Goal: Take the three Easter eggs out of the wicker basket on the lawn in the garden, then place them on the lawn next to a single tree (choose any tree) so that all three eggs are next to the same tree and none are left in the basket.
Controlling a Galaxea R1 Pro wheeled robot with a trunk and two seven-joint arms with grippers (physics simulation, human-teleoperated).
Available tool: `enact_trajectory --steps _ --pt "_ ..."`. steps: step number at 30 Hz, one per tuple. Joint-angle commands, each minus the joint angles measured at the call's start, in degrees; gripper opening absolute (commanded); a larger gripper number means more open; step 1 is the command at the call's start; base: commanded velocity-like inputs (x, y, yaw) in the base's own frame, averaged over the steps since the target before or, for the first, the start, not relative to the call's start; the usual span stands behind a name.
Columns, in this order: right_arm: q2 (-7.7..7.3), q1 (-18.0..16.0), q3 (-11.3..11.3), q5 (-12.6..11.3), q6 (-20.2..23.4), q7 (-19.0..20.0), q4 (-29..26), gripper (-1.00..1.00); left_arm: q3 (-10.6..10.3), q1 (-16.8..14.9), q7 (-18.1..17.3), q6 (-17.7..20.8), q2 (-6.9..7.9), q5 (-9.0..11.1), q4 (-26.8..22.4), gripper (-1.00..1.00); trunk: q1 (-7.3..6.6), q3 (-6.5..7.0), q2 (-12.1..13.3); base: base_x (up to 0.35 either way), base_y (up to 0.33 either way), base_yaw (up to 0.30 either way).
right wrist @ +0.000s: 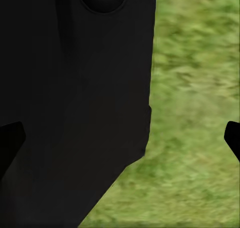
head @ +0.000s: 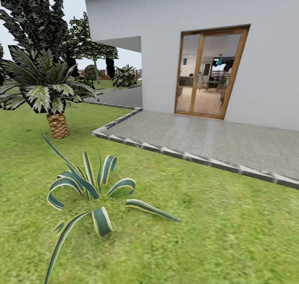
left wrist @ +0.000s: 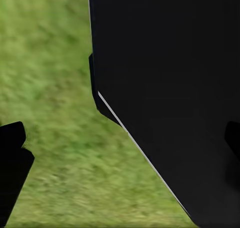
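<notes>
Lawn [head: 216, 234] spread wide across the near ground, mottled green, running left toward the far garden. No basket and no eggs to be found anywhere here, so their place cannot be told; judged from that, still on the way, with nothing yet taken out. Just ahead on the near left, a spiky striped plant [head: 89, 192] with long curling leaves. Farther left, a squat palm [head: 50, 93] with a woven-looking brown stem. Beyond it, dark leafy trees [head: 37, 14] at far left, trunks mostly masked by fronds, so hard to say which would suit as the chosen tree. To the right, a grey paved patio [head: 216, 139] with a pale kerb, then the white house wall [head: 265, 60] and a wood-framed glass door [head: 207, 76].

Left end effector [left wrist: 120, 143] over grass, two dark fingertips at the frame's edges, spread apart with nothing between but the robot's black body. Right end effector [right wrist: 120, 138] likewise wide open and empty.

Risks from here: driving into the striped plant straight ahead, or heading toward the patio, away from the trees. Fence and far garden too small and blurred to read.
</notes>
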Motion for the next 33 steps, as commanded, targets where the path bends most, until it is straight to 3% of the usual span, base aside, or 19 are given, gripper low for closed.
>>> enact_trajectory --steps 1,10,33 --pt "-0.01 -0.1 0.0 0.0 0.0 0.0 0.1 1.00 0.0 0.0 0.0 0.0 0.00 0.0 -0.1 1.00 0.00 -0.04 0.0 0.000 0.328 0.000" --pt "-0.01 -0.1 0.0 0.0 0.0 0.0 0.1 1.00 0.0 0.0 0.0 0.0 0.00 0.0 -0.1 1.00 0.00 -0.04 0.0 0.000 0.276 0.000" --pt "-0.01 -0.1 0.0 -0.1 0.0 0.2 0.2 1.00 0.0 0.0 0.0 0.0 0.00 -0.1 -0.1 1.00 0.00 -0.04 0.0 0.000 0.003 0.000"
